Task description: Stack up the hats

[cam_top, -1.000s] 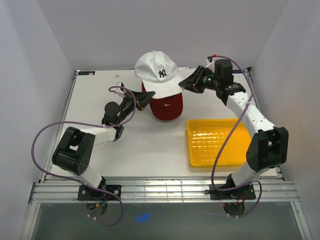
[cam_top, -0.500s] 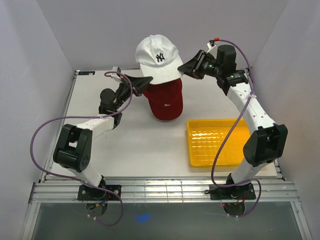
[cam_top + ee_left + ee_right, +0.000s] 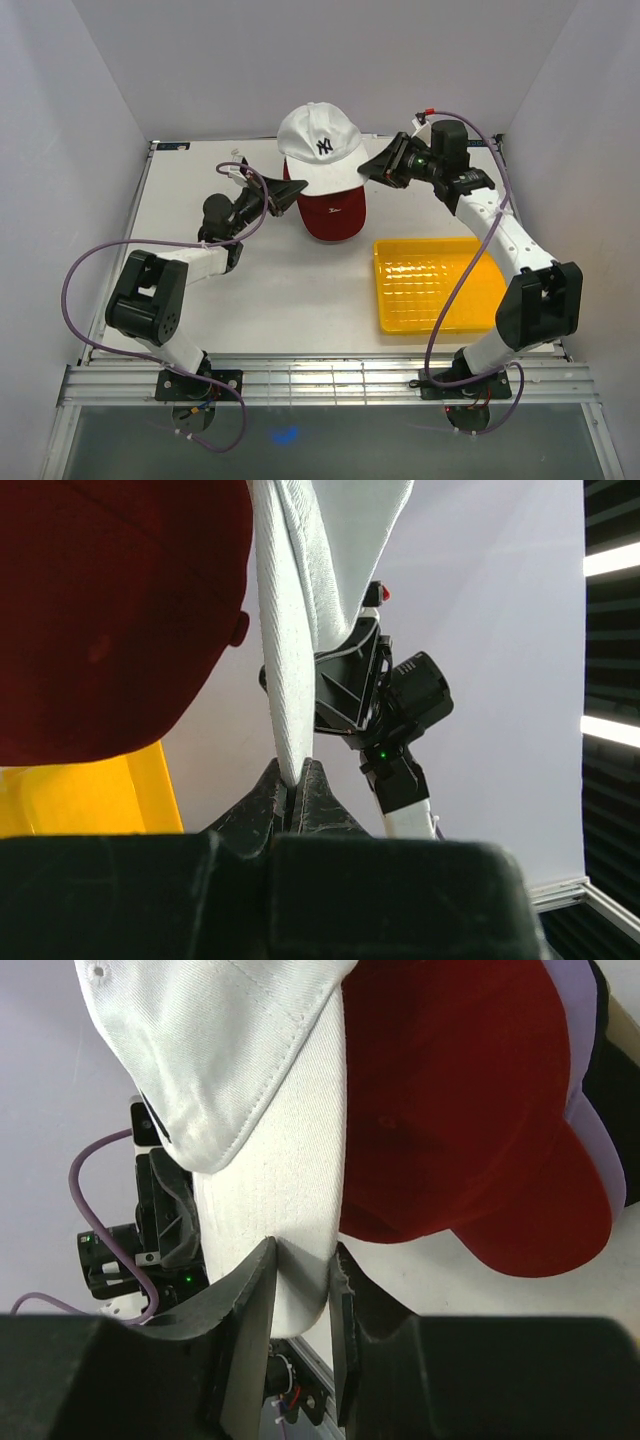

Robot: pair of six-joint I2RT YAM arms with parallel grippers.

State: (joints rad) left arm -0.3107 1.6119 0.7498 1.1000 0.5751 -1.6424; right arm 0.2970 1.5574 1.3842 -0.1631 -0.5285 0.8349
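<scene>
At the upper centre of the top view, the white cap (image 3: 318, 140) with the dark NY logo sits over the crown of the red cap (image 3: 333, 215), its brim pointing toward the bottom of the frame and covering the red cap's upper part. Whether the white cap rests on the red one or hangs just above it cannot be told.

The left gripper (image 3: 288, 190) reaches in from the left of the frame and is pinched tight on the left edge of the white cap. In its wrist view the white fabric runs down into the narrow slit between the two black fingers (image 3: 270, 795), with the red cap filling the upper left of that frame.

The right gripper (image 3: 368, 170) comes in from the right of the frame and grips the opposite edge of the white cap. Its wrist view shows the jaws set narrow with the stiff white brim clamped between them.

In the right wrist view, a strip of a lavender cap (image 3: 578, 1050) shows at the right edge, under the red cap, with something black beyond it that is too cut off to name.

The stack stands on the white table (image 3: 250, 290) near its far edge. A yellow tray (image 3: 385, 300) lies at the lower right of the stack, apart from the caps
</scene>
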